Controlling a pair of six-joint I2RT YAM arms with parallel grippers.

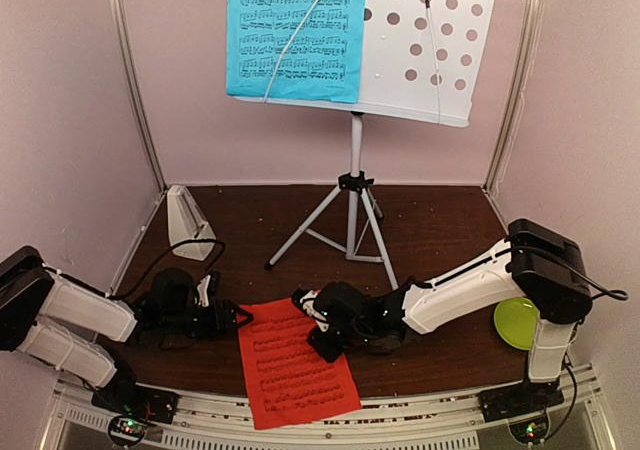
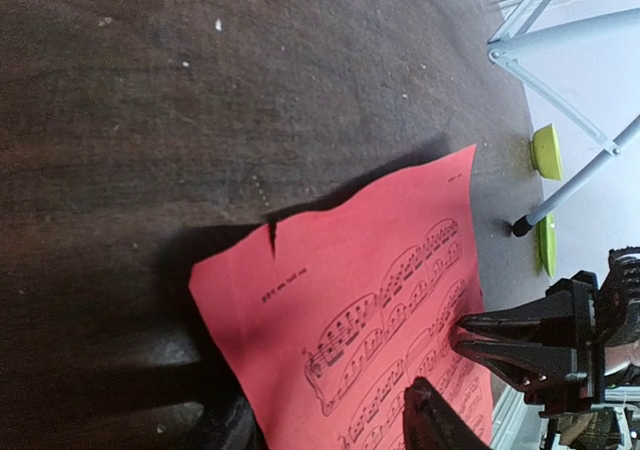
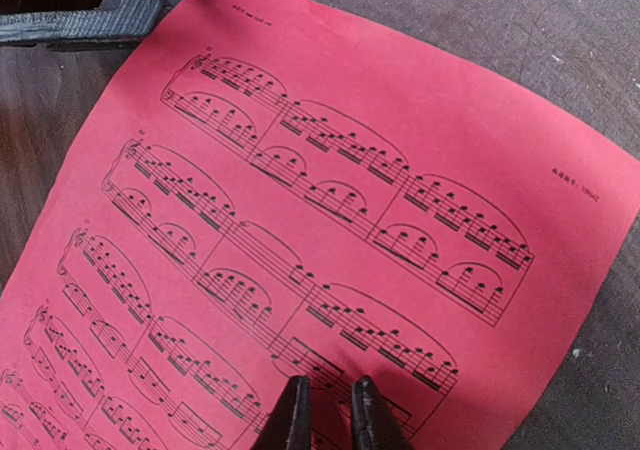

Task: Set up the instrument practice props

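The white perforated music stand stands on its tripod legs at the back, with the blue music sheet on the left half of its desk. The red-orange music sheet lies on the table at the front. It also shows in the left wrist view and the right wrist view. My left gripper is open at the sheet's left edge, its jaws wide. My right gripper touches the sheet's top right part, its fingers a narrow gap apart. The white metronome stands at back left.
A yellow-green plate lies at the right beside the right arm's base. In the left wrist view a yellow-green bowl and the plate sit beyond the tripod legs. White walls enclose the dark wooden table.
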